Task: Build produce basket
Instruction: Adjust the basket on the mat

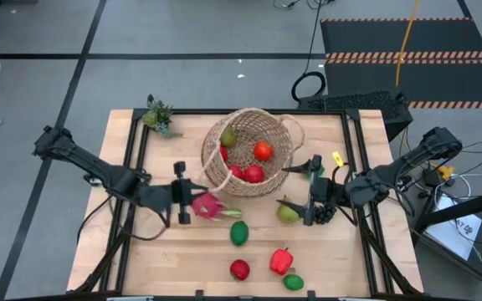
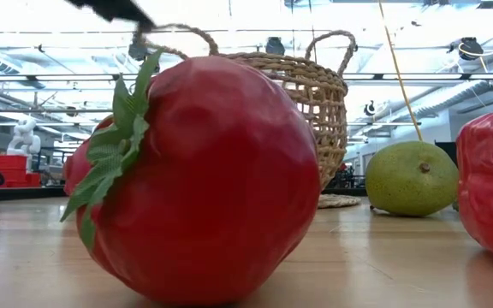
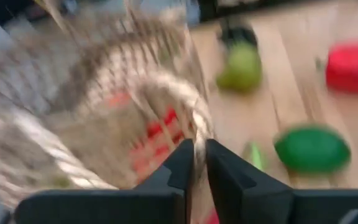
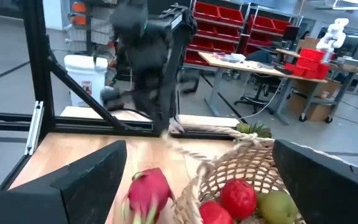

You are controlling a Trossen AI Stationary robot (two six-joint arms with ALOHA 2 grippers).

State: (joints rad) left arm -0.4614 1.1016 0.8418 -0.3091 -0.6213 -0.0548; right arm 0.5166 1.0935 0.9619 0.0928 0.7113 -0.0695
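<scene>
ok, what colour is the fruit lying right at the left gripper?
Pink, with green tips: the dragonfruit. Clearest in the high view.

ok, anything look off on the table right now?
The basket sits upright on the table, and the left gripper is pinched on its rope handle, not on any produce. The dragonfruit lies outside, against the basket wall. The right gripper waits open beside the basket.

Even bright overhead light; left wrist view motion-blurred (basket (image 3: 104, 106) smeared); low view ceiling glare, soft shadows.
</scene>
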